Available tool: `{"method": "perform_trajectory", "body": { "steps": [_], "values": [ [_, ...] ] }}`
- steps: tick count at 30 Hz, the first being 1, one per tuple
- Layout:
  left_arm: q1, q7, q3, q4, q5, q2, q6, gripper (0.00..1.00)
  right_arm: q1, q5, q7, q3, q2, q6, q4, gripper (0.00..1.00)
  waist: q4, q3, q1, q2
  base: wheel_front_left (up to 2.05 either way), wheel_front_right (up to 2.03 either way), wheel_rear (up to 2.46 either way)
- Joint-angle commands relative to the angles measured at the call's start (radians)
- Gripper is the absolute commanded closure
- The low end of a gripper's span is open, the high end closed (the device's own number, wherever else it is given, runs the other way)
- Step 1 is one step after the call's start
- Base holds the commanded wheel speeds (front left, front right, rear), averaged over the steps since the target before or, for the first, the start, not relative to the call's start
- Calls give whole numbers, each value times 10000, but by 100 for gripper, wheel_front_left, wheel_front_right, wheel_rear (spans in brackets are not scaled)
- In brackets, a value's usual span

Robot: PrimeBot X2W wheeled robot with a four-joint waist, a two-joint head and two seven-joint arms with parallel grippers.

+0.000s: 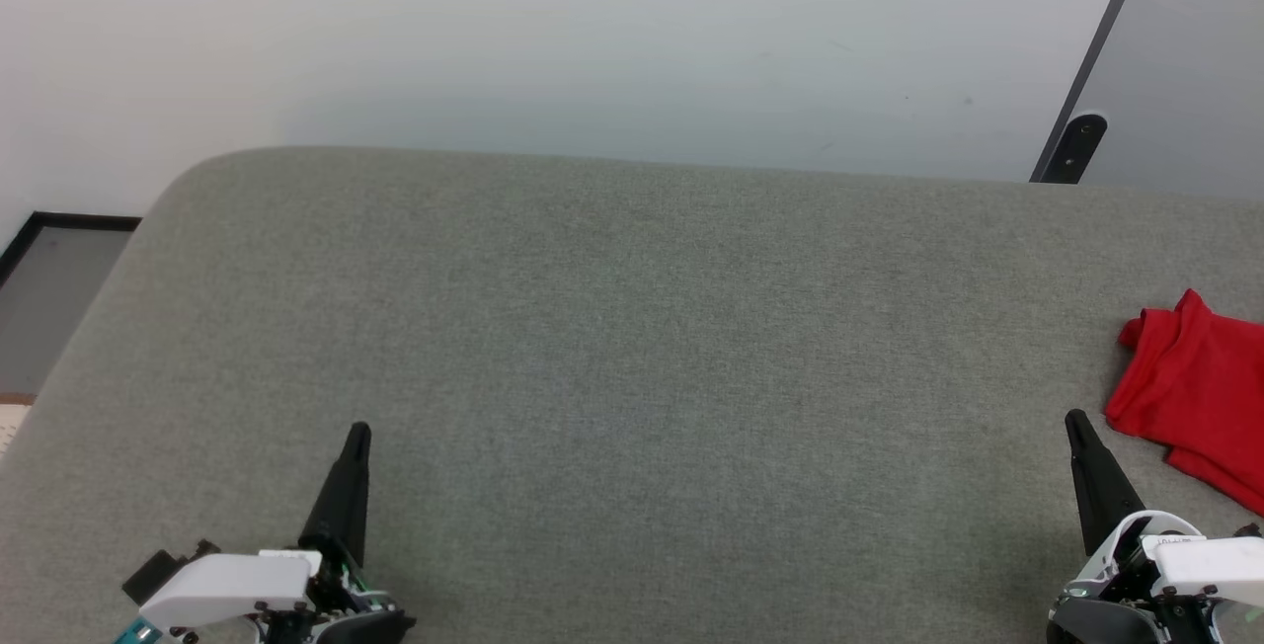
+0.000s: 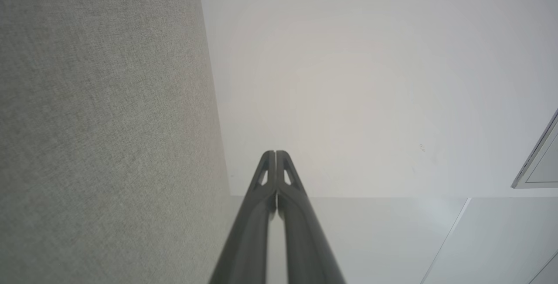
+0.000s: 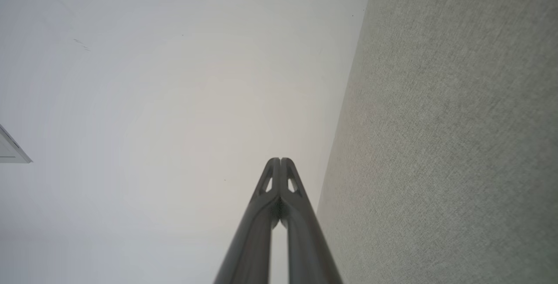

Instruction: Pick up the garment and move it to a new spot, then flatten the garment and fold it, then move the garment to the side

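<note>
Saw open room across the middle of the grey padded surface (image 1: 632,328), from the left gripper (image 1: 358,430) to the right gripper (image 1: 1074,419), both pinched together and pointing to the far edge. Met one obstacle there: the red garment (image 1: 1200,397), bunched at the right edge, just beside the right gripper's tip, not touching. Found a dark fitting (image 1: 1081,145) past the far right edge. Noted a drop-off round the rounded far-left corner.
</note>
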Motion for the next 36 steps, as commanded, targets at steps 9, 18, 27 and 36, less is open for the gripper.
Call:
{"method": "perform_trajectory", "body": {
  "steps": [9, 18, 27, 36],
  "values": [
    [-93, 47, 38, 15, 68, -29, -3, 100, -29, 31, 27, 34, 35, -7, 4, 100, 0, 0, 0, 0, 0, 0, 0],
    [-95, 69, 65, 17, 83, -46, -3, 100, -29, 32, 27, 34, 35, -7, 4, 100, 0, 0, 0, 0, 0, 0, 0],
    [-99, 78, 92, 17, 102, -59, -3, 100, -29, 32, 26, 34, 35, -7, 4, 100, 0, 0, 0, 0, 0, 0, 0],
    [-101, 96, 112, 18, 121, -75, -3, 100, -29, 33, 26, 35, 35, -7, 4, 100, 0, 0, 0, 0, 0, 0, 0]
  ]
}}
